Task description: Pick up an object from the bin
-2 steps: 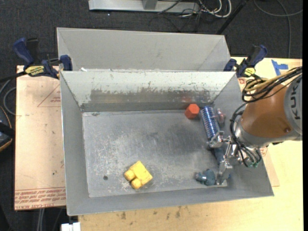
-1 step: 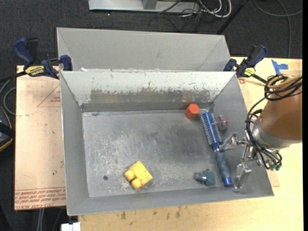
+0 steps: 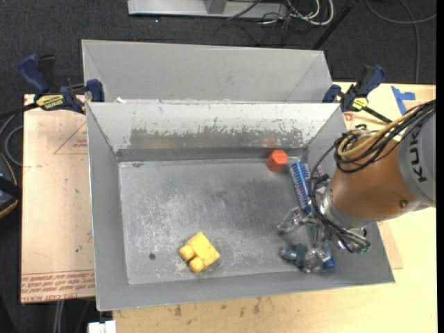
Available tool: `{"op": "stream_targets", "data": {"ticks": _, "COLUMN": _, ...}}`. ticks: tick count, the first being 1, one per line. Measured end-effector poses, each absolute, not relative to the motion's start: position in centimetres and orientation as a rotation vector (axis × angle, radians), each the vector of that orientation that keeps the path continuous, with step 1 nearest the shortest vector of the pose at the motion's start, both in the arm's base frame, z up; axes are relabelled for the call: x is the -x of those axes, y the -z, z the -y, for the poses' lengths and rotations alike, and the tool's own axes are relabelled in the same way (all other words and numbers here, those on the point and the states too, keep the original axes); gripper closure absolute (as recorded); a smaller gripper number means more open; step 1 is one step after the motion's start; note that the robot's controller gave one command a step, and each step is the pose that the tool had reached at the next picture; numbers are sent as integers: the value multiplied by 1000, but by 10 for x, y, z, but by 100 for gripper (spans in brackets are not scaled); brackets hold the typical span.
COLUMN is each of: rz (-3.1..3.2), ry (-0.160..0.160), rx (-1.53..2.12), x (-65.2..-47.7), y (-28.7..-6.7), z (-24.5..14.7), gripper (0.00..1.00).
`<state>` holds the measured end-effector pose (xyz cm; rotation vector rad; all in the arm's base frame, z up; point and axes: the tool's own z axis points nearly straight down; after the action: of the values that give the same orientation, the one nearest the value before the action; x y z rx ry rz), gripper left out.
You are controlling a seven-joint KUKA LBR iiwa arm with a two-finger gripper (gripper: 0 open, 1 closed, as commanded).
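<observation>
- Our hand (image 3: 310,248) sits low in the lower right corner of the bin (image 3: 208,207). We cannot tell how far open it is, or whether it grips anything.
- A small blue thing (image 3: 291,256) lies right beside it, seemingly still on the floor.
- We judge that closing and lifting remain.
- Farther off are a striped blue stick (image 3: 300,182), an orange block (image 3: 277,159) and a yellow block (image 3: 199,252).

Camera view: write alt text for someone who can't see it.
The arm's gripper sits low in the near right corner of the grey metal bin, over a small blue thing. A blue ribbed strip lies just behind it, a small orange block sits by the back wall, and a yellow block lies near the front, left of centre.
</observation>
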<state>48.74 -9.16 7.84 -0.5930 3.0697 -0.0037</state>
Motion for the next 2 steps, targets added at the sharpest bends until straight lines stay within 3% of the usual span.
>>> {"op": "stream_targets", "data": {"ticks": 1, "rz": -3079, "ry": 0, "rx": 596, "x": -485, "y": -77, "z": 92, "gripper": 100}}
{"op": "stream_targets", "data": {"ticks": 2, "rz": -2909, "ry": 6, "rx": 1172, "x": -483, "y": -160, "z": 135, "gripper": 100}}
